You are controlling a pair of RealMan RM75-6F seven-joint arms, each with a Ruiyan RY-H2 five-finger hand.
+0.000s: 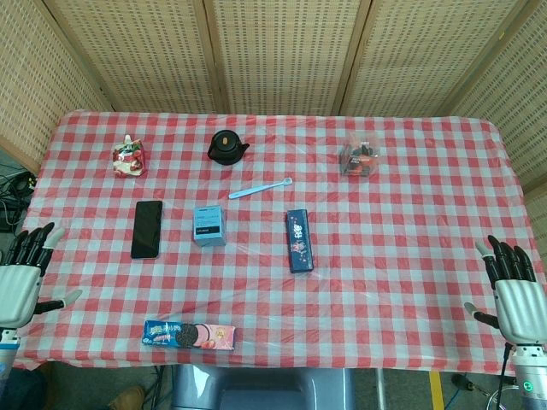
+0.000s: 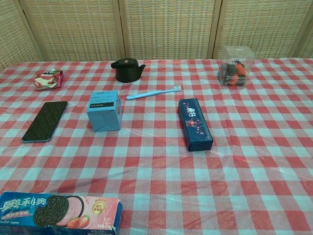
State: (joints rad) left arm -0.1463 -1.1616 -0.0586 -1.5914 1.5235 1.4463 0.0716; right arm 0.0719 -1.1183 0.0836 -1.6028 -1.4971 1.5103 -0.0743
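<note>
The checked worktop (image 1: 410,222) carries everything. The left hand (image 1: 21,278) and right hand (image 1: 513,295) hover at its near corners, fingers spread, grasping nothing. Nearest the left hand lie the cookie box (image 1: 188,335) and black phone (image 1: 146,229).

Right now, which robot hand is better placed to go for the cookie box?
Probably left. The left robot hand hovers open at the table's left edge, nearer the cookie box; the right robot hand sits across the table.
</note>
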